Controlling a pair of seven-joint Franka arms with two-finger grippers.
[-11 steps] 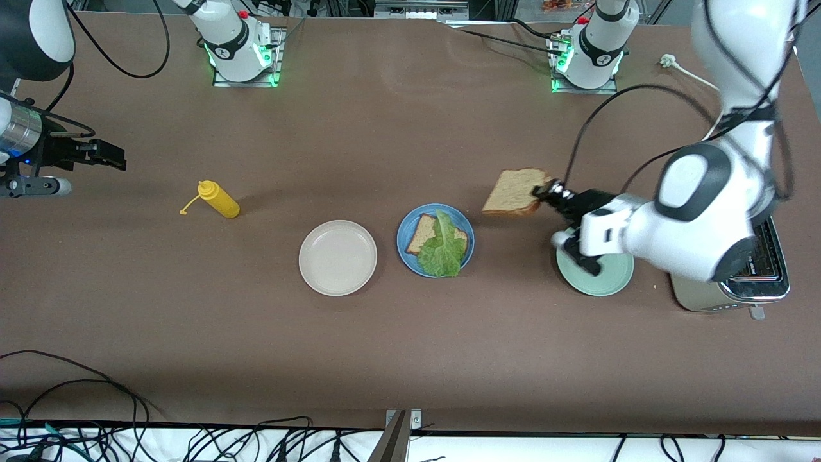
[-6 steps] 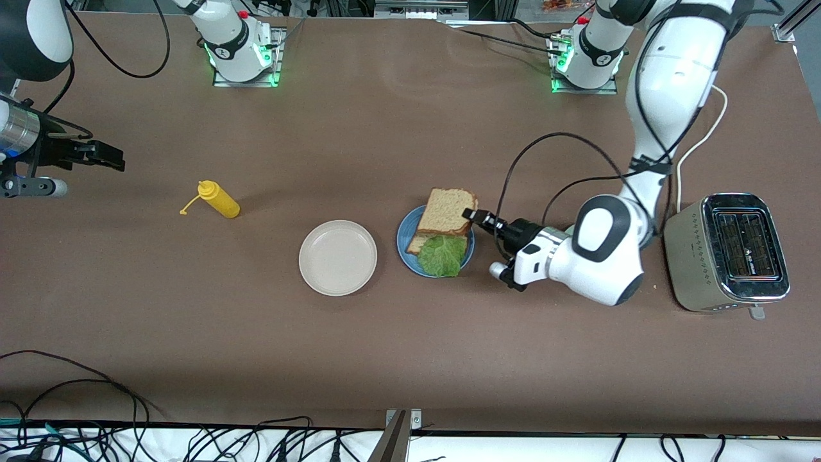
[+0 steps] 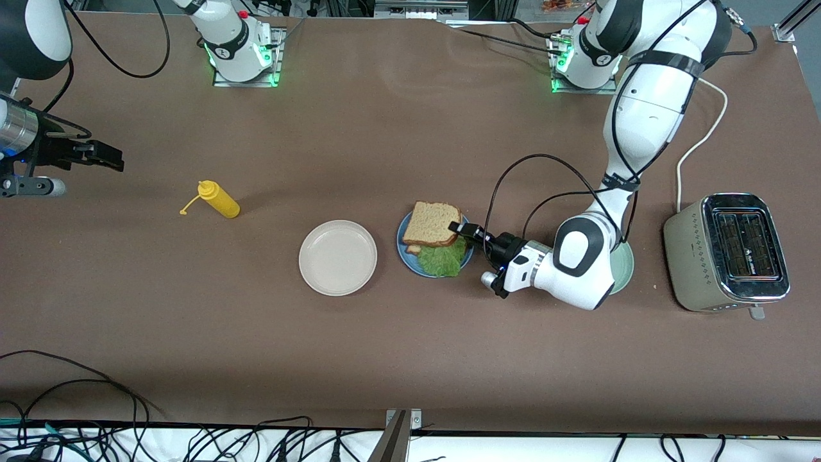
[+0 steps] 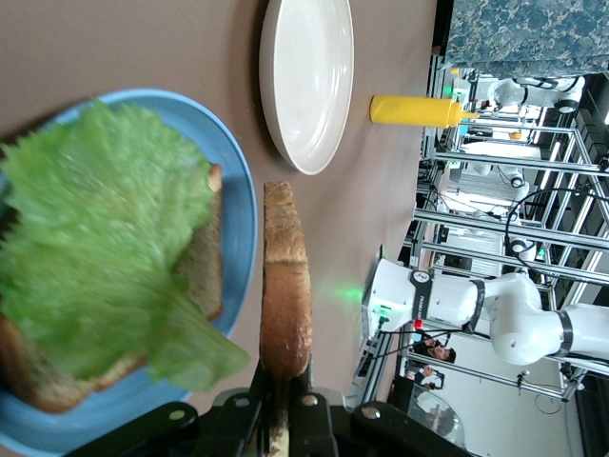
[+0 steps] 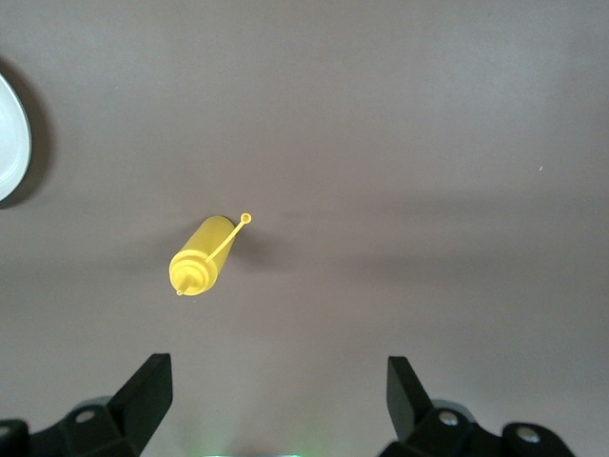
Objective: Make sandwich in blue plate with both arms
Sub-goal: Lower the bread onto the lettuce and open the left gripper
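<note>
Brown table (image 3: 385, 359) carries everything, so read it first: your silver two-slot toaster (image 3: 728, 253) sits at the left arm's end, well clear of the work. Next, the glossy white left arm (image 3: 648, 96) reaches across, covering most of the pale mint-green plate (image 3: 625, 269), while the right arm (image 3: 32, 38) waits at its own end. Cream-white round plate (image 3: 338, 257) sits just beside the round matte blue plate (image 3: 410, 256), which holds the lower brown wholegrain slice (image 4: 205, 276) with the ruffled green lettuce leaf (image 4: 105, 267) on it. You'll see the top brown bread slice (image 3: 436, 224) held flat over that stack, pinched at one crust edge, likely so it can drop square onto the leaf. Left gripper (image 3: 463, 230) is clamped tight on that slice, over the blue plate. Right gripper (image 3: 102, 154) hangs with jaws spread wide and empty above the table near the yellow squeeze bottle (image 3: 219, 199), which stands upright.
</note>
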